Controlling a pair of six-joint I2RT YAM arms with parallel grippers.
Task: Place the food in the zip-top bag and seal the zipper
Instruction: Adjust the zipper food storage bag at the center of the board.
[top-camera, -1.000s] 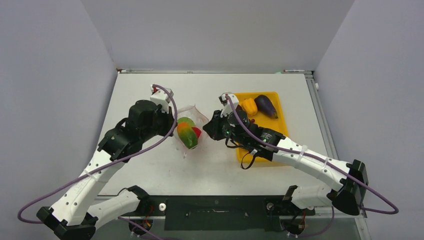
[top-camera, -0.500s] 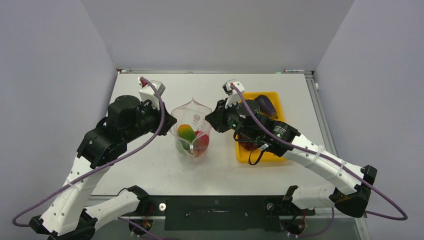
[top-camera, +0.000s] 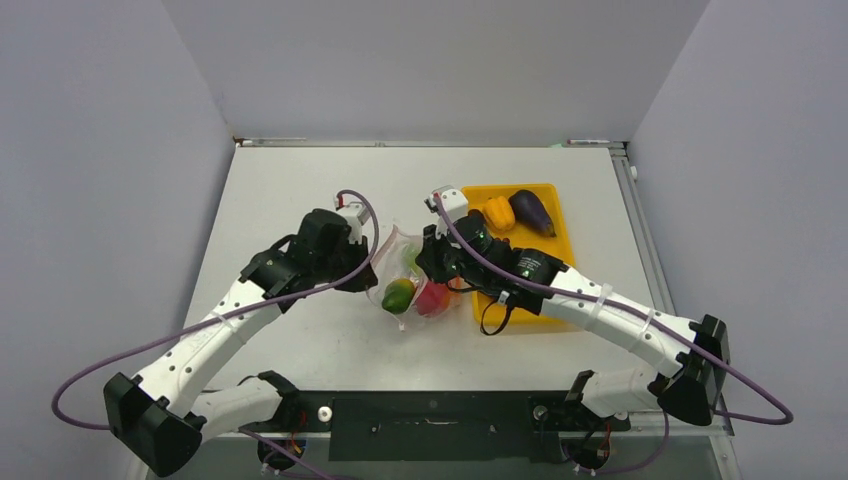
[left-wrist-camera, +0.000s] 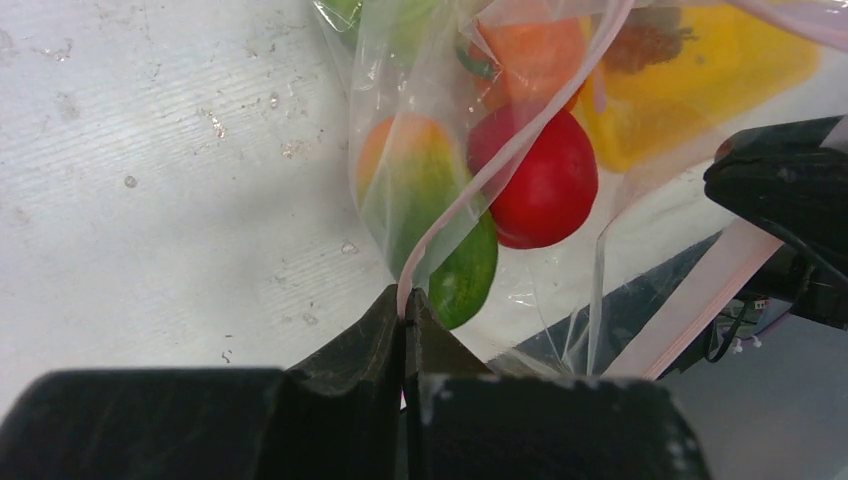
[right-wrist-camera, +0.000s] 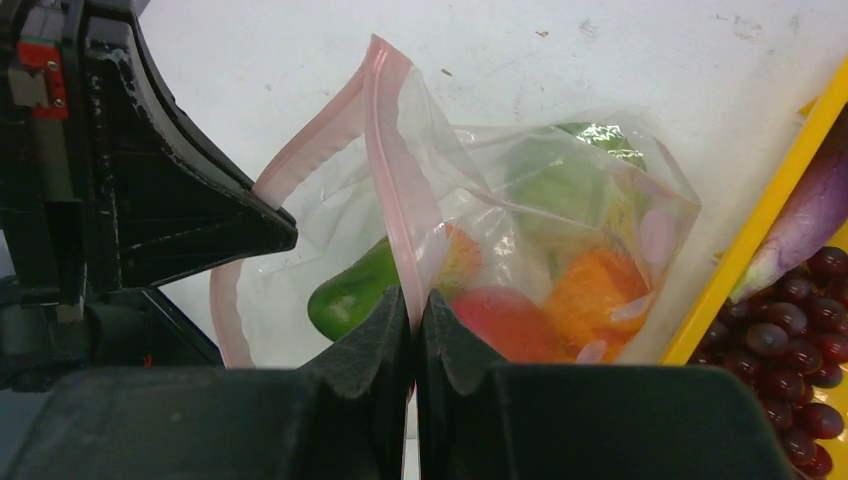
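Left wrist: my left end effector (left-wrist-camera: 404, 306) clamped on zipper (right-wrist-camera: 397, 180) edge, bag (right-wrist-camera: 600, 190) just ahead over counter (left-wrist-camera: 150, 150). My right end effector (right-wrist-camera: 413, 300) pinches zipper's opposite side. Some food (left-wrist-camera: 545, 185) inside bag; eggplant (top-camera: 533, 210), pepper (top-camera: 498, 212) on tray (top-camera: 562, 245).

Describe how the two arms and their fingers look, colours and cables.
Both the left arm and right arm have white links dotted with small holes, black joints and black wrists. A purple cable loops along each. The fingers are matte black wedges tapering to narrow tips.
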